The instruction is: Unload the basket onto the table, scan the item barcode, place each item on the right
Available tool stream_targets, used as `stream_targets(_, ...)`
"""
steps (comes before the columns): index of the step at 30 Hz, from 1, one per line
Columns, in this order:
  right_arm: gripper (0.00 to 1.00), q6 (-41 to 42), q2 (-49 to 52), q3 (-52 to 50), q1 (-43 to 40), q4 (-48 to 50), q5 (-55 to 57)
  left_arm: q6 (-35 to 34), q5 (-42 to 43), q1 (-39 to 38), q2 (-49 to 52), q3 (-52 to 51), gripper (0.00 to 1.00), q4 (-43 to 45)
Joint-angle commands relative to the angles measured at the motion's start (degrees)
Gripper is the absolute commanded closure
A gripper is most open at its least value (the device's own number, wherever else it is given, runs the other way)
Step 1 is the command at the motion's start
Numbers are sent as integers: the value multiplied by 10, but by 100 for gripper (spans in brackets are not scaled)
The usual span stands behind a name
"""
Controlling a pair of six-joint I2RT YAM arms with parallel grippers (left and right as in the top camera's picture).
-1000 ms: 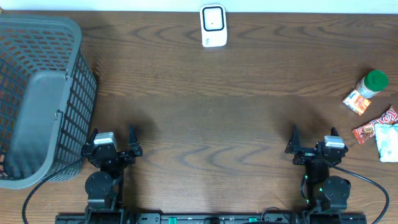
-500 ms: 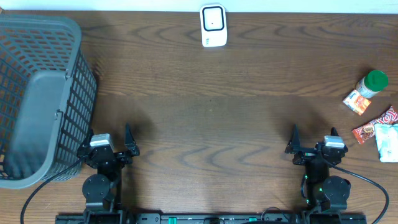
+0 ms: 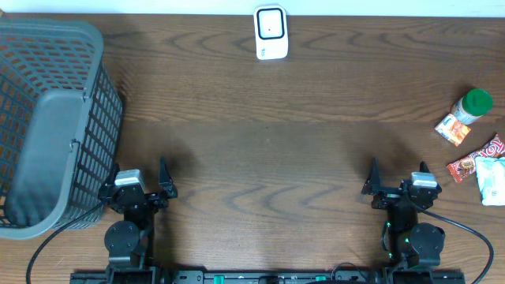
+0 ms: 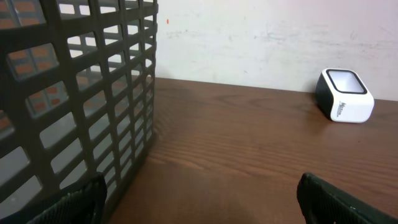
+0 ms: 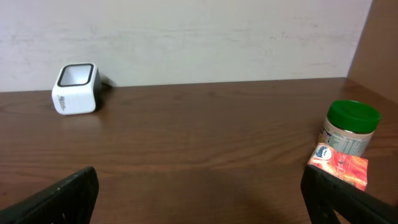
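At the right edge of the bench (image 3: 260, 158), well apart from the scanner (image 3: 270, 33): green-lidded jar (image 3: 473, 106) beside crinkly packets (image 3: 452, 130); likely light, stiff, smooth-sided; best taken across the body below the lid; left pincer (image 3: 140, 170) and right pincer (image 3: 398, 167) wide, empty.

What I see reads as a robotics test bench dressed up as a shop checkout. A dark wood-grain desk (image 3: 260, 158) stands against a plain, scuffed white wall (image 5: 199, 37). The checkout props are a small white barcode scanner (image 3: 270, 33) at the far edge, a grey plastic shopping basket (image 3: 47, 118) on the left, and a green-lidded jar (image 3: 473, 105) with snack packets (image 3: 472, 164) on the right. The lab side shows too — left arm (image 3: 126, 237) and right arm (image 3: 414, 241) are mounted at the near edge.
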Motion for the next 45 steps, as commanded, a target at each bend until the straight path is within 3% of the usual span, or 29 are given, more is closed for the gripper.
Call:
stream_targets(1, 1, 8, -3, -1, 5, -2, -1, 8, -2, 2, -5, -8, 2, -27)
stream_targets(45, 1, 8, -3, -1, 5, -3, -1, 8, -2, -19, -3, -8, 2, -27)
